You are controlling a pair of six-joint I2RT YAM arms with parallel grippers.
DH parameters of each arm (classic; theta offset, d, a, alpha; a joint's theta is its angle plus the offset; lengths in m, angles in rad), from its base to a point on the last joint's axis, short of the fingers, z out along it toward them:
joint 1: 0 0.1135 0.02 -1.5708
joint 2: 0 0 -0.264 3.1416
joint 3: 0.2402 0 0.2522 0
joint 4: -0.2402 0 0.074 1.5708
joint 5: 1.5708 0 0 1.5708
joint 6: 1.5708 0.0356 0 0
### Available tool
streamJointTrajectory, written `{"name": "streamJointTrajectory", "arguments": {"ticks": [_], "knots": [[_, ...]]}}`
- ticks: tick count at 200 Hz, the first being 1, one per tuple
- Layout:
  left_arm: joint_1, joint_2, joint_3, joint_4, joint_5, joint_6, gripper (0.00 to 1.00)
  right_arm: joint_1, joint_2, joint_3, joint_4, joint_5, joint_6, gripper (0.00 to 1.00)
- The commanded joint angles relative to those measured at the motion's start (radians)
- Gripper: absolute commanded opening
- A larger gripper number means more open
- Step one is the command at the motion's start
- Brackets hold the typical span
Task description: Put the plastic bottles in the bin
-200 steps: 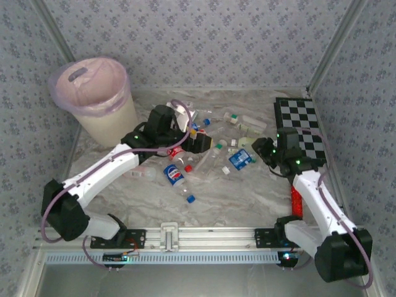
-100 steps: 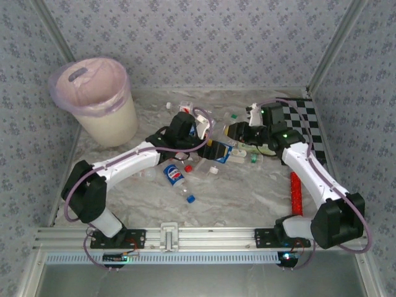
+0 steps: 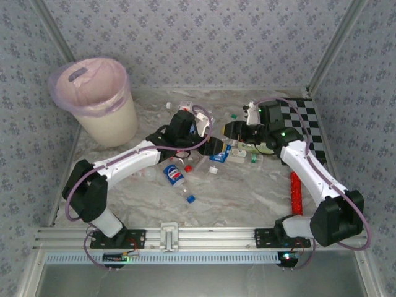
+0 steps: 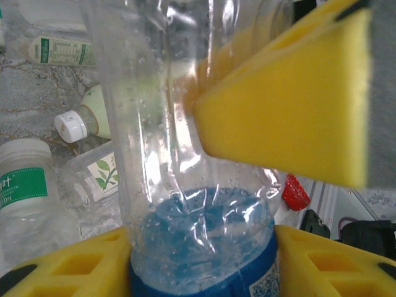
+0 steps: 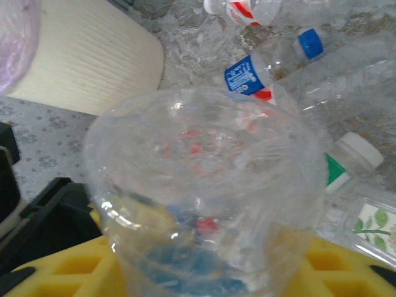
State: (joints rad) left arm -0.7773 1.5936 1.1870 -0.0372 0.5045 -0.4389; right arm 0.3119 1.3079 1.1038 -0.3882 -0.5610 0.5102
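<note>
A clear, blue-labelled bottle (image 4: 185, 124) sits between both arms at the middle of the counter (image 3: 241, 195), well apart from the bin (image 3: 114, 127). The left claw (image 4: 201, 263) is clamped on its labelled band; whether the right claw (image 5: 207, 272) grips it cannot be told. The plastic looks light, thin-walled and easily crushed, so the stiffer labelled band is the place to hold it.

Grey-lilac wallpaper (image 3: 198, 37) with a small flower print covers the walls behind and to both sides of the left fingers (image 4: 291, 105), with metal posts (image 3: 333, 46) in the corners. Under them spreads a marbled grey surface (image 3: 241, 195), evenly lit. A metal rail (image 3: 204, 238) edges its near side.
</note>
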Motion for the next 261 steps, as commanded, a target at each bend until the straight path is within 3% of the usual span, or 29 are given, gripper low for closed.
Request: {"name": "streamJointTrajectory", "arguments": {"ticks": [1,18,24,28,64,107,150,162,180,221,261], "knots": [[-0.013,-0.018,0.042,0.010,0.016,0.023,0.49,-0.016,-0.020,0.053,-0.023,0.012,-0.013,0.62],[-0.001,-0.033,0.045,-0.017,-0.014,0.034,0.47,-0.046,-0.057,0.056,-0.052,0.036,-0.028,0.75],[0.006,-0.037,0.044,-0.021,-0.019,0.035,0.46,-0.059,-0.073,0.051,-0.055,0.038,-0.025,0.97],[0.011,-0.040,0.042,-0.023,-0.022,0.035,0.46,-0.068,-0.084,0.047,-0.056,0.039,-0.022,1.00],[0.080,-0.084,0.092,-0.115,-0.053,0.074,0.41,-0.131,-0.150,-0.010,-0.089,0.044,-0.015,1.00],[0.216,-0.194,0.317,-0.354,-0.151,0.237,0.35,-0.140,-0.176,-0.087,-0.098,0.058,-0.010,1.00],[0.444,-0.241,0.473,-0.475,-0.255,0.221,0.11,-0.139,-0.188,-0.107,-0.111,0.074,-0.012,1.00],[0.513,-0.248,0.504,-0.481,-0.282,0.215,0.00,-0.139,-0.188,-0.104,-0.125,0.077,-0.026,1.00],[0.622,-0.249,0.556,-0.481,-0.334,0.213,0.00,-0.139,-0.181,-0.087,-0.172,0.081,-0.066,1.00],[0.857,-0.080,0.799,-0.629,-0.423,0.241,0.00,-0.141,-0.196,-0.094,-0.261,0.082,-0.127,1.00],[0.948,0.256,1.227,-0.983,-0.446,0.299,0.00,-0.154,-0.261,-0.117,-0.355,0.127,-0.166,1.00]]}}
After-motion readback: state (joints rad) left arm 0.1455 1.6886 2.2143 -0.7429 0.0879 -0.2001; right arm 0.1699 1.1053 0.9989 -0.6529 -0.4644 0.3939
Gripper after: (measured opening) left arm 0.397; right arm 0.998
